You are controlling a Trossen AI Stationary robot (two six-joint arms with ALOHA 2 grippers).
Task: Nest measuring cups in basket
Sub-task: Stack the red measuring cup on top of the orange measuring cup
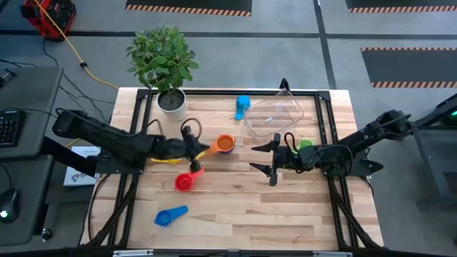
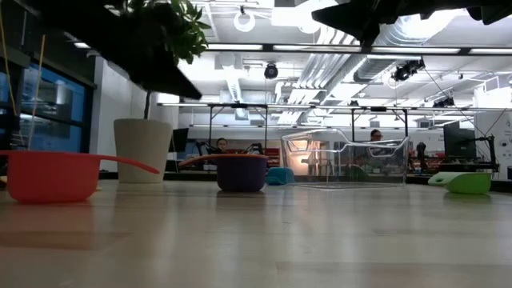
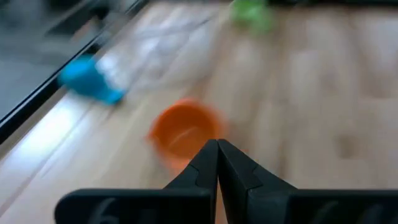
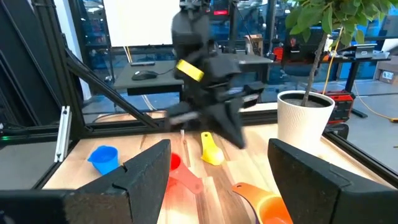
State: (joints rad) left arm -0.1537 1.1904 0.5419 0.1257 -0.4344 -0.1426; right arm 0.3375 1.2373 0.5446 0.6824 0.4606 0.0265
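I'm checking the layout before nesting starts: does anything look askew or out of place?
The basket sits turned at an angle to the edges of the table, not square with them. Nothing lies in it. The green cup is partly hidden beside the right arm, so it is easy to miss. Nothing looks spilled or broken.

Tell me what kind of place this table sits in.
Likely a robotics lab or open workshop: exposed ceiling ducts overhead, hazard-striped floor marking, and a desk with keyboard and mouse beside the wooden table.
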